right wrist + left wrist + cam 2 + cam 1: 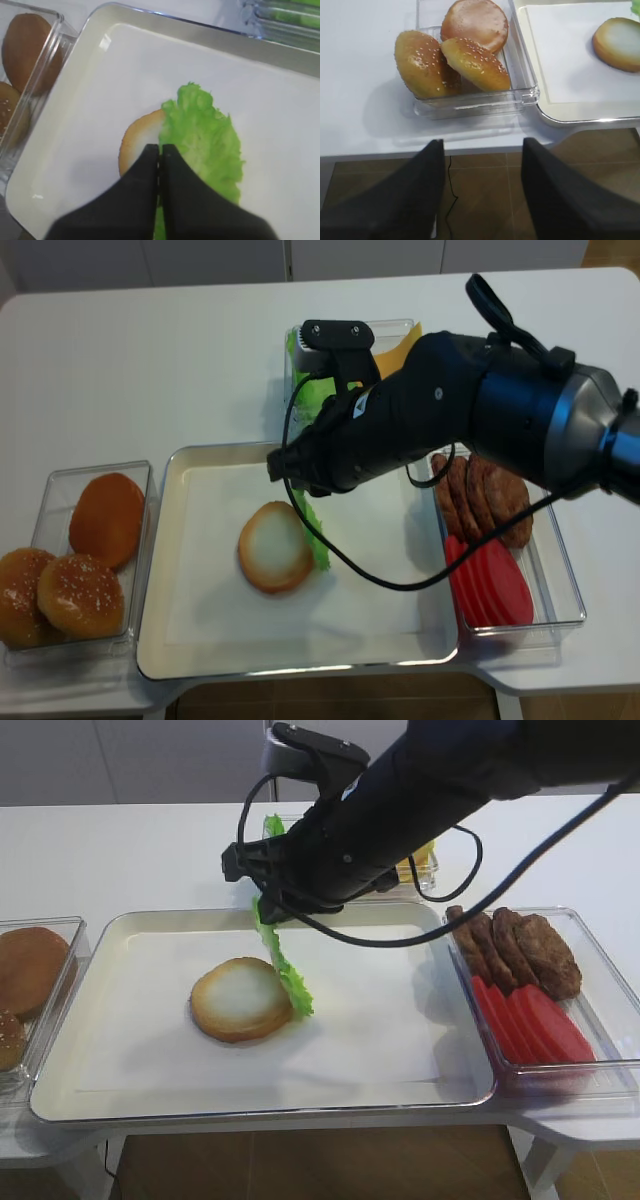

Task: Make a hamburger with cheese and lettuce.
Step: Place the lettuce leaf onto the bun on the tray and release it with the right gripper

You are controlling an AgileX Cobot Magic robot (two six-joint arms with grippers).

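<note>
A: What was seen on the bench [130, 850]?

B: A large tray [120, 1050] was set at the front edge, flanked by two clear bins. Domed buns [85, 560] were kept in the left bin [45, 490]; patties [515, 950] and red slices [530, 1025] were kept in the right bin [610, 982]. Cheese [395, 345] was seen in a container at the far edge, behind the arm.

A: Where was the hamburger found?

B: The hamburger [240, 998], a single bun half with its pale face up, was laid near the middle of the tray, with nothing flat on it.

A: And the lettuce?

B: The lettuce [283, 965] was held on edge, pinched at its top between the closed jaws of the right gripper [160, 152]. Its lower end was hung against the bun's right rim.

A: How was the left gripper found?

B: The left gripper [480, 175] was kept off the bench's front left corner, partly open, with nothing held.
</note>
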